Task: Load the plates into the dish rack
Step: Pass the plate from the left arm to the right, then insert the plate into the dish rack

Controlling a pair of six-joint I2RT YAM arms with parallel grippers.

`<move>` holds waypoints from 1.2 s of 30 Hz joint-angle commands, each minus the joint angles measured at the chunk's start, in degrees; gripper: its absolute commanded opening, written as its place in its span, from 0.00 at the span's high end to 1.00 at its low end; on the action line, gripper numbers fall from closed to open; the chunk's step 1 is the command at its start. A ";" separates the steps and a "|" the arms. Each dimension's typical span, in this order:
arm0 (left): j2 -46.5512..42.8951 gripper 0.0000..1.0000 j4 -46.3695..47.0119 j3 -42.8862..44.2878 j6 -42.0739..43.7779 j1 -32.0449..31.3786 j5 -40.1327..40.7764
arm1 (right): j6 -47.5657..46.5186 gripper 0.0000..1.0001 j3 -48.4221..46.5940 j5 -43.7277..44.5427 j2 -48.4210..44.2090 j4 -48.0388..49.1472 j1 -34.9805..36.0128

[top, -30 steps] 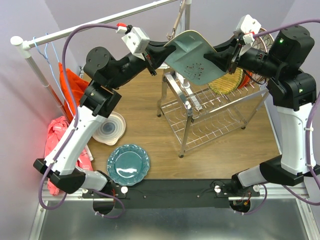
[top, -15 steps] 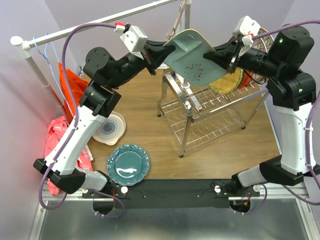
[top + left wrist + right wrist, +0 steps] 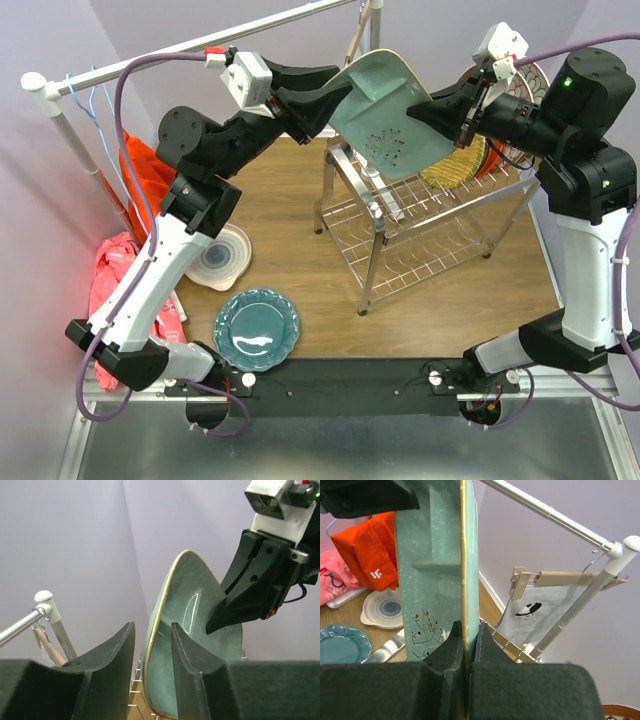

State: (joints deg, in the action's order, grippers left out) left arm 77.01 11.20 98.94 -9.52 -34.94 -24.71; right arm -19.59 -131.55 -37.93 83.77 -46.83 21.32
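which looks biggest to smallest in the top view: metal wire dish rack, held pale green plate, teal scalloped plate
1. metal wire dish rack
2. pale green plate, raised nearer the camera, so its lead is unsure
3. teal scalloped plate

Plate (image 3: 390,115) above dish rack (image 3: 430,215), left pincer (image 3: 340,97) at its left, right pincer (image 3: 414,111) at its right.

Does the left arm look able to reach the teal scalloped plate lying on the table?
Probably yes. The teal scalloped plate lies uncovered near that arm's base. The left pincer stands open around the rim of the pale square plate, which the right pincer holds, so it must first back away.
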 commanded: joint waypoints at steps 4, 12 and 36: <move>-2.22 0.42 3.30 0.55 -0.59 1.10 1.76 | 1.49 1.00 -0.56 5.05 -2.29 4.20 0.30; -7.22 0.28 -3.19 0.47 3.98 2.07 10.11 | 0.52 1.00 -0.73 12.08 -3.35 4.20 0.39; -21.91 0.28 -5.67 -17.90 0.91 2.16 21.72 | -3.70 1.00 -8.73 28.96 -1.59 -6.61 0.39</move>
State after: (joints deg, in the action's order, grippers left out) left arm 55.90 5.45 81.41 -7.40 -33.06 -5.06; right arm -22.81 -138.47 -12.19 83.79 -57.41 21.32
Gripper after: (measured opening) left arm 0.722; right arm 0.080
